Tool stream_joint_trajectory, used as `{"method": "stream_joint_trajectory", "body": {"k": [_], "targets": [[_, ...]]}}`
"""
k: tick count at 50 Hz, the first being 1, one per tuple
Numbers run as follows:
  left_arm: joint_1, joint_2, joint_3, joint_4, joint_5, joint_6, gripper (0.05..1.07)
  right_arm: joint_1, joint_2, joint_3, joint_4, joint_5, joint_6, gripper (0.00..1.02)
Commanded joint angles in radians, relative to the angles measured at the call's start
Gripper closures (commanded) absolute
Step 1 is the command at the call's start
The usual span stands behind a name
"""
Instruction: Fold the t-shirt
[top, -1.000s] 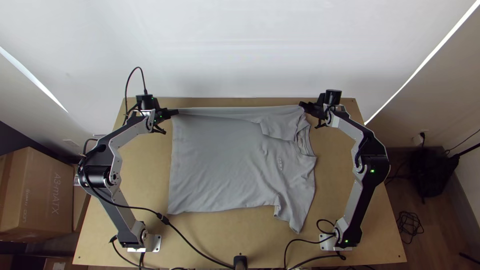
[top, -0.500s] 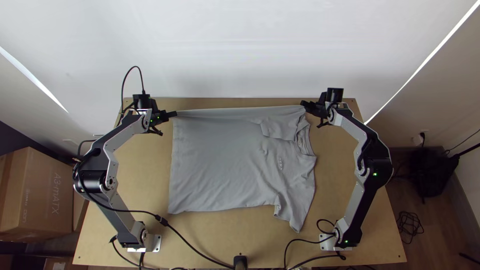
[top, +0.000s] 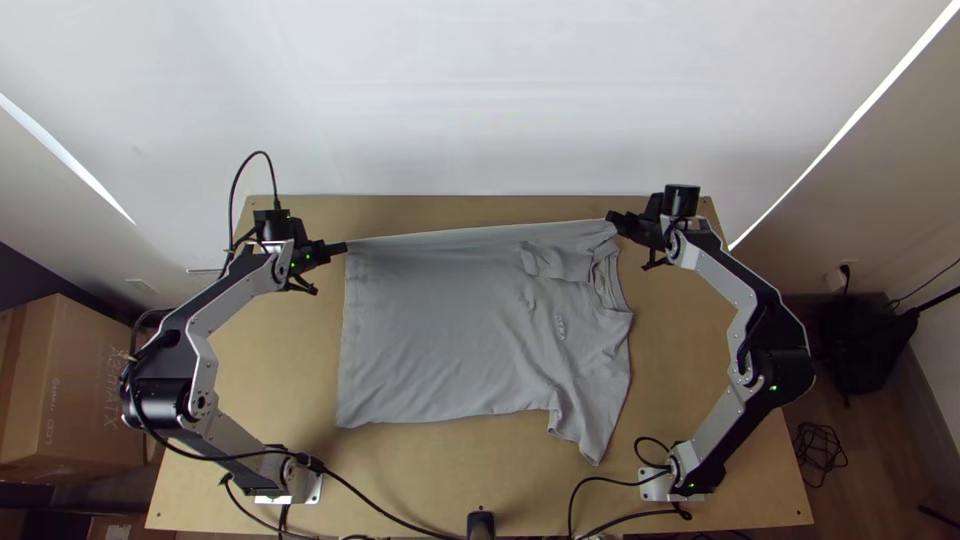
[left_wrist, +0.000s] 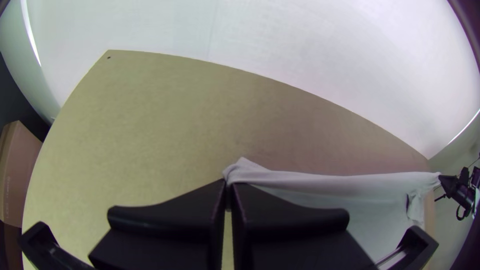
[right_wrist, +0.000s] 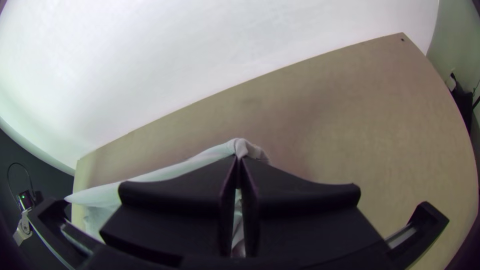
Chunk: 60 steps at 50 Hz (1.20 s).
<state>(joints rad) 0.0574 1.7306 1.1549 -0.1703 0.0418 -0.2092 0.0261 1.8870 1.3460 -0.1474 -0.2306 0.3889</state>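
Left gripper (top: 340, 248) and right gripper (top: 613, 218) have moved a little away from the far edge of the table (top: 430, 475), the left one more. Both are clenched on the t-shirt (top: 440, 330), each pinching one end of its taut far side, and the rest lies spread across the table's middle.

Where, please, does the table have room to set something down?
Bare table lies between the t-shirt and the right arm, and between the shirt's hem and the left arm. Cables crowd the near edge; left gripper and right gripper, holding the shirt, the far side.
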Motion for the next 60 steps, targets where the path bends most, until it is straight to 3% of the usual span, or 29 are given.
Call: {"method": "stream_joint_trajectory", "body": {"k": [1,37,40,44,46,50,55,60], "targets": [[0.015,-0.059,-0.05,0.012,-0.011,-0.004,1.05,0.0,-0.051,-0.059,0.005,0.027,0.002,1.0],[-0.059,-0.255,-0.371,0.066,-0.013,-0.027,1.05,-0.002,-0.167,-0.324,0.029,0.027,-0.015,0.98],[-0.053,-0.256,-0.38,0.074,-0.013,-0.019,0.99,-0.002,-0.187,-0.355,0.045,0.027,-0.01,0.82],[-0.045,-0.255,-0.383,0.077,-0.019,-0.006,0.66,-0.005,-0.233,-0.404,0.06,0.027,0.01,0.44],[-0.034,-0.252,-0.38,0.077,-0.023,0.001,0.52,-0.008,-0.256,-0.421,0.06,0.027,0.015,0.32],[-0.01,-0.249,-0.374,0.075,-0.023,0.016,0.33,-0.018,-0.325,-0.459,0.06,0.027,0.031,0.13],[0.032,-0.258,-0.37,0.061,-0.02,0.024,0.22,-0.032,-0.445,-0.51,0.04,0.025,0.03,0.06],[0.058,-0.295,-0.368,0.043,-0.016,0.047,0.21,-0.055,-0.563,-0.55,-0.043,0.017,0.028,0.04]]}}
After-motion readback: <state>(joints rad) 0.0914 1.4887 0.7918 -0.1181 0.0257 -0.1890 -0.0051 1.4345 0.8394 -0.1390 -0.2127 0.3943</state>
